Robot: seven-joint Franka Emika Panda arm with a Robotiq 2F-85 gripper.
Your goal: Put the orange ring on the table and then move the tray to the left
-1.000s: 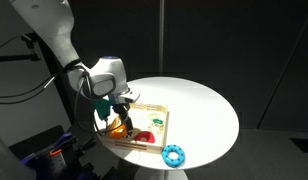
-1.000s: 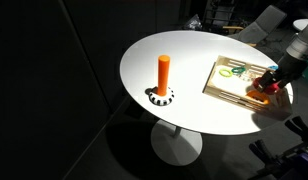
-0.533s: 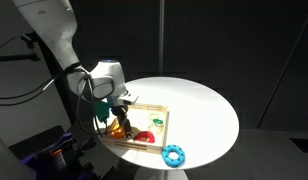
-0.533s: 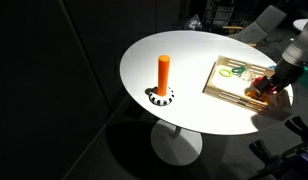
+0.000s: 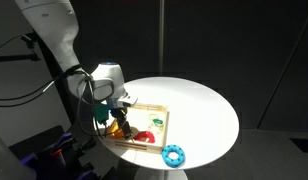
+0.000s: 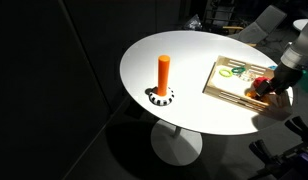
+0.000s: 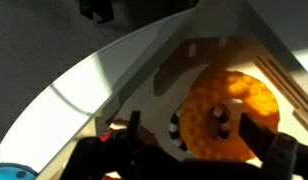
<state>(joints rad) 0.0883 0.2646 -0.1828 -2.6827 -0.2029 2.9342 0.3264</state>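
The orange ring (image 7: 229, 115) lies in the pale tray (image 5: 154, 106) at the near edge of the round white table (image 5: 204, 105). In the wrist view it lies only partly between my fingers, with a black-and-white striped piece under it. My gripper (image 7: 199, 130) is low over the tray's corner in both exterior views (image 5: 118, 120) (image 6: 267, 87). Its jaws stand open, but not around the ring: the right finger is over the ring and the left finger stands apart from it. The ring shows as an orange patch under the gripper (image 6: 261, 93). The tray (image 6: 226, 86) also holds other pieces.
A light-blue ring (image 5: 173, 154) lies on the table beside the tray. A red curved piece (image 5: 144, 134) and a green piece (image 6: 232, 71) lie in the tray. An orange post (image 6: 163, 72) on a striped base stands further along the table (image 6: 154, 50).
Almost nothing differs: the gripper stays low over the ring in the tray and has shifted only very slightly.
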